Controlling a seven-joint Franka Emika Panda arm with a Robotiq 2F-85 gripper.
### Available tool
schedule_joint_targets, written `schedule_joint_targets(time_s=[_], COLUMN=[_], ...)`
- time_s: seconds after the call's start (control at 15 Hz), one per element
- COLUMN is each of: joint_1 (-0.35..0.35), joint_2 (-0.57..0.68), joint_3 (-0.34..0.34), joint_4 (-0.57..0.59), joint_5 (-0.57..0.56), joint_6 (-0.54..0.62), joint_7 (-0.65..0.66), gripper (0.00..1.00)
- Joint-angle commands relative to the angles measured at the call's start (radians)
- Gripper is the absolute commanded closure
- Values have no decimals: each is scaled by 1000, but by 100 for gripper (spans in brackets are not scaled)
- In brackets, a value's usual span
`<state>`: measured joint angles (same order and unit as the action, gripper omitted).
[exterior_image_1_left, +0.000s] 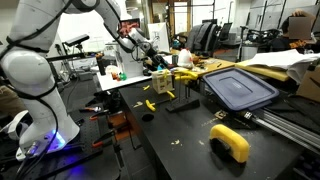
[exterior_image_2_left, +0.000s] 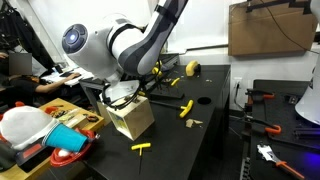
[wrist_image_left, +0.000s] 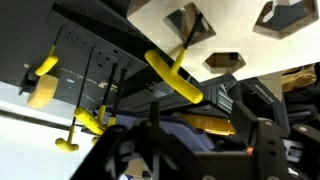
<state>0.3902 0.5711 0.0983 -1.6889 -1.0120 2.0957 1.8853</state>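
The claw (wrist_image_left: 190, 138) stands with its jaws spread wide and nothing between them. Just ahead of it is the yellow T-shaped peg (wrist_image_left: 173, 76), which hangs free of the fingers with its thin stem reaching into a dark cut-out in the box (wrist_image_left: 232, 28). Other cut-outs of different shapes open to the right of that one on the same pale face. In an exterior view the box (exterior_image_2_left: 130, 120) sits tilted at the left edge of the black table (exterior_image_2_left: 205, 135), with one corner close to the drop. The arm (exterior_image_2_left: 130, 45) bends down over it from the far side. To the right of the box the tabletop is mostly bare. One loose yellow peg (exterior_image_2_left: 143, 147) lies near the front edge and another loose peg (exterior_image_2_left: 185, 108) lies further right, each close to the box, with open room between them. A narrow gap (exterior_image_2_left: 236, 110) divides this table from a second dark surface on the right. Left of the box and lower down, a red bowl (exterior_image_2_left: 65, 157) sits among clutter. In an exterior view a dark blue-grey lid (exterior_image_1_left: 240, 88) lies flat near the right edge of the table, and a yellow curved object (exterior_image_1_left: 230, 142) rests on the near part of the top. Bare surface separates the two. Any print on the box or lid is too small and blurred to read.
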Motion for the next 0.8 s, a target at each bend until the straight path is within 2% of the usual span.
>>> schedule_joint_targets(time_s=[0.0,0.33,0.53,0.73], joint_1=[-64,-208,-370,-532], joint_2=[-58,-117,-126,-106], joint_3=[33,82,202,342], joint_4=[-39,-63,-65,-45], joint_5=[66,281,398,535], joint_6=[72,261,316,315], joint_7=[-104,-484,-734,-989], gripper=[0,0,0,0])
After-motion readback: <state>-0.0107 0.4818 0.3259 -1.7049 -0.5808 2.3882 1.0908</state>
